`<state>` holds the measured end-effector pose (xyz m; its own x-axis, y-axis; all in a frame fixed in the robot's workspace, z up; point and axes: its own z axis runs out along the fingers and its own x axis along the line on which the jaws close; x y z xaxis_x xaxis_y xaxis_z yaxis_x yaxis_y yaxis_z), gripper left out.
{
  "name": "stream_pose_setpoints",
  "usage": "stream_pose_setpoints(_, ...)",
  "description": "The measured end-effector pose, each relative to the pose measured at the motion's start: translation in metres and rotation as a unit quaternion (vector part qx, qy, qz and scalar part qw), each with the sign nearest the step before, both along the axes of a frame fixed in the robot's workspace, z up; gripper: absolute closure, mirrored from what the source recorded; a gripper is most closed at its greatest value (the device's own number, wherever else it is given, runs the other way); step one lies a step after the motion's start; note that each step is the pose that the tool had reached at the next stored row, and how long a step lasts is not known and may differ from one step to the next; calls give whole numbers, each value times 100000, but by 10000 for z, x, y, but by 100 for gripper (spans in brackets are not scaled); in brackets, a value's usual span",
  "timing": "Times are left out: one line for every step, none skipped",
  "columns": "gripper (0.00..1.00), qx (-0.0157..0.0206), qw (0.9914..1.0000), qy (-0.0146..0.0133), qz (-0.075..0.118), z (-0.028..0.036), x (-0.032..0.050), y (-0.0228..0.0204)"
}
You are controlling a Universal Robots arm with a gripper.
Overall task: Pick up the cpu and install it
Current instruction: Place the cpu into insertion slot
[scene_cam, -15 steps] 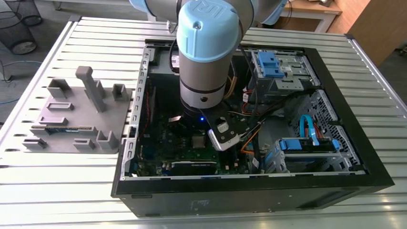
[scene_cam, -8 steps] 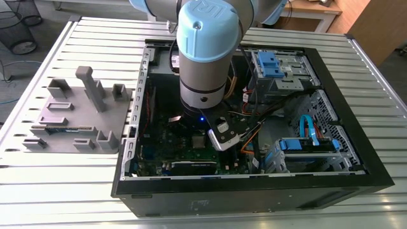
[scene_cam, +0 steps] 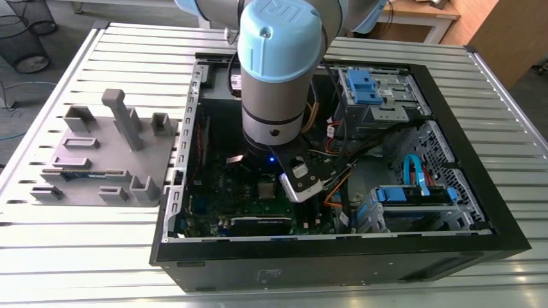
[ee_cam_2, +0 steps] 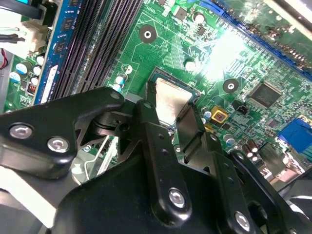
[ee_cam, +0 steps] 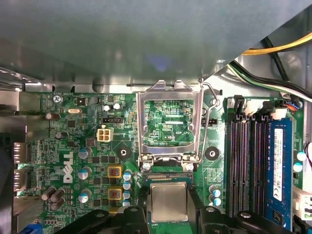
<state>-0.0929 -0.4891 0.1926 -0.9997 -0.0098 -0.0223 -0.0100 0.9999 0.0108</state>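
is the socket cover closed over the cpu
No, in the first wrist view the socket cover stands swung open, leaving the cpu bare.

We see a thick arm [scene_cam: 274, 70] built of round segments: pale blue caps, one with a white marking, and a silver-grey tube with a dark ring. A small blue light [scene_cam: 272, 158] glows just above the pincer [ee_cam_2: 169, 109], and a silver and black box [scene_cam: 301, 181] sits beside it. The pincer is matte black, with flat link bars, rounded joints and shiny silver screw heads [ee_cam_2: 176, 196] behind its two fingers [ee_cam_2: 148, 126].
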Motion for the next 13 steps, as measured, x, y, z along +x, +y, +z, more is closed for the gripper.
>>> stream_pose_setpoints(58,-38,100000,-4,-28,11,-1,-1)
stream_pose_setpoints(58,-30,100000,-20,-52,17,0,-1)
stream_pose_setpoints(58,-31,100000,-23,-81,22,0,-1)
stream_pose_setpoints(58,-23,100000,-23,-125,23,1,0)
stream_pose_setpoints(58,-24,100000,-24,-215,23,1,-1)
stream_pose_setpoints(58,-27,99999,-22,-435,24,1,-1)
stream_pose_setpoints(58,-38,99997,-18,-798,25,1,-1)
stream_pose_setpoints(58,-47,99993,-11,-1222,25,1,-2)
stream_pose_setpoints(58,-49,99987,-10,-1607,25,1,-2)
stream_pose_setpoints(58,-50,99985,-9,-1739,25,0,-2)
stream_pose_setpoints(58,-47,99985,-11,-1740,24,0,-1)
stream_pose_setpoints(58,-41,99985,-15,-1742,22,1,-1)
stream_pose_setpoints(58,-29,99985,-20,-1745,18,0,-1)
